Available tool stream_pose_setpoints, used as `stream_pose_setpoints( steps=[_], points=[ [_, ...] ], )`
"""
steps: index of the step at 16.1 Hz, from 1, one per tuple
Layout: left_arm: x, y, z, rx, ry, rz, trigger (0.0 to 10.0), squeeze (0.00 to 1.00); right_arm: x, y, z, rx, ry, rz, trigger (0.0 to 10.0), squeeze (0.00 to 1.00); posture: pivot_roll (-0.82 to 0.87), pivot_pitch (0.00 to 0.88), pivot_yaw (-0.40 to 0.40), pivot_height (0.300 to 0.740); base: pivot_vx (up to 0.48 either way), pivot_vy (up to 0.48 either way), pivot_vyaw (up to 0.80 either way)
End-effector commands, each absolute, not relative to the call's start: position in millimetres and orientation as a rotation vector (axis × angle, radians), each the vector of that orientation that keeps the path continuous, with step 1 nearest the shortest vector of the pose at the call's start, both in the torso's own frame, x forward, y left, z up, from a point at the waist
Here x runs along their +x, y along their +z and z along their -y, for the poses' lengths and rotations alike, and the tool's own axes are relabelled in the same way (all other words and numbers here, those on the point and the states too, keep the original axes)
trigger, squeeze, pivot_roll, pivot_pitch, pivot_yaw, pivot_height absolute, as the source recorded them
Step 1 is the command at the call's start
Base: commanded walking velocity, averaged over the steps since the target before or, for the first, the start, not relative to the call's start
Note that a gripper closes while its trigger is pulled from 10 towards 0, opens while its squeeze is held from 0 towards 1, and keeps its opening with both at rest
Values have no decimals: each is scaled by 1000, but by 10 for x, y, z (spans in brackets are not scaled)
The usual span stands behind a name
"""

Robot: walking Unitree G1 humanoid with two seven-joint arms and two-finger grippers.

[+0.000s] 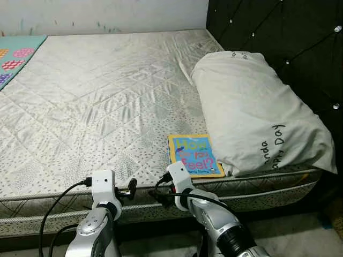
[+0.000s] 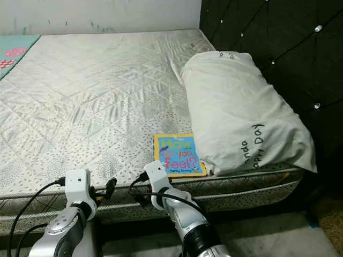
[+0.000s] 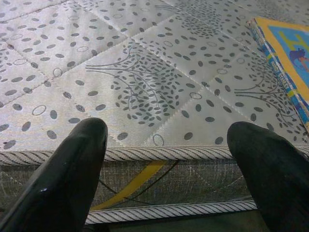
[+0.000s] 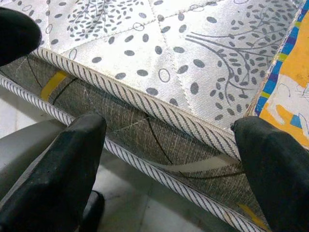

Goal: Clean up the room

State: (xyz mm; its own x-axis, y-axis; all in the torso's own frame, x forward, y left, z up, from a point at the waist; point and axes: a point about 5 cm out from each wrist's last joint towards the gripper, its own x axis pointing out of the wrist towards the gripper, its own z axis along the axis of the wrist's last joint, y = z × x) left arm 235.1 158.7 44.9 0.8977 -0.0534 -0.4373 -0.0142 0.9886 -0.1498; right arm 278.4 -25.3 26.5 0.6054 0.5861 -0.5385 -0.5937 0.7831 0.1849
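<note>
Two end effectors at the bed's (image 1: 107,101) near edge. Left end effector (image 3: 169,159): fingers spread, nothing held, mattress ahead, book (image 1: 194,155) off to its right. Right end effector (image 4: 169,159): fingers spread, nothing held, just short of the book, which lies flat on the mattress. Pillow (image 1: 252,107) touches the book's right side.

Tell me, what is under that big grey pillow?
The pillow lies on the bare mattress, its lower corner touching or overlapping the picture book edge. Anything beneath the pillow is hidden.
</note>
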Motion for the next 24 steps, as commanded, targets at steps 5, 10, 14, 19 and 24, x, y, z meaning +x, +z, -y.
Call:
stream_pose_setpoints(
  steps=[5,10,14,19,24],
  points=[
    [2401,486,-1583,-138,-16,-445,10000,0,2840,285,210,3,656,-605,10000,0,-66,2,-18,526,0,0,0],
    [2411,496,-1612,-136,-13,-441,10000,0,2937,433,473,26,585,-515,10000,0,-65,0,-16,526,0,0,0],
    [2442,507,-1613,-138,-21,-436,10000,0,2846,553,831,70,581,-467,10000,0,-74,0,-11,526,0,0,0],
    [2453,583,-1645,-143,-25,-393,10000,0,2722,708,1190,179,410,-372,10000,0,-70,0,-9,526,0,0,0],
    [2318,806,-1664,-168,-40,-276,10000,0,2714,871,1540,251,103,-243,10000,0,-66,0,1,526,0,0,0]
  ],
)
